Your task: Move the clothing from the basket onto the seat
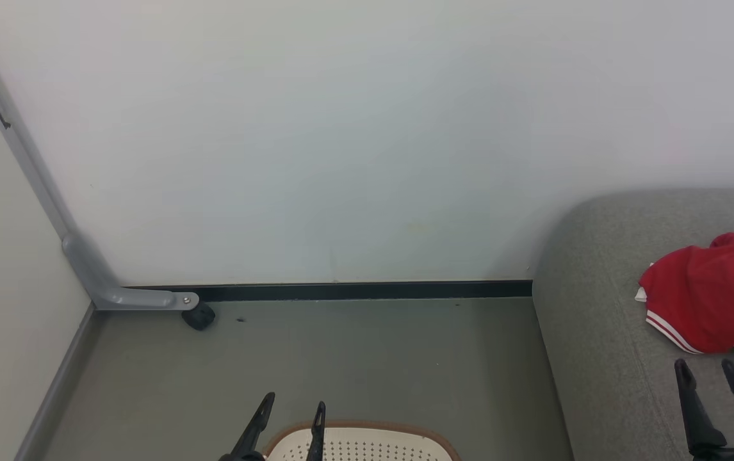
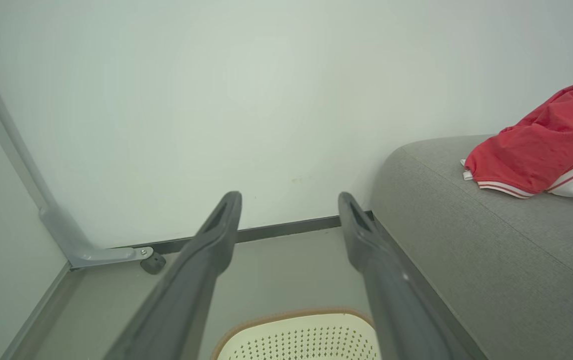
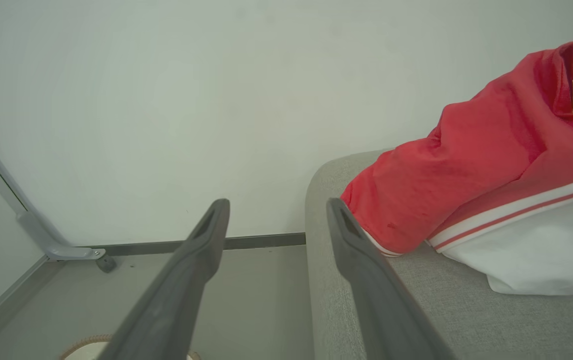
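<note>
While the head view looks down at the floor, the basket sits at its near edge, rounded far rim in frame. The left gripper hangs over the basket's left side, fingers apart and empty. On the right, the red clothing lies heaped on the grey seat, striped hem facing near-left. The right gripper hovers just near of it, fingers spread, holding nothing.

From the left wrist view, the left gripper gapes above the basket; the clothing stretches left to right across the seat.

From the right wrist view, the right gripper stands wide beside the clothing, which rises toward the far right, white fabric below its stripes.
</note>
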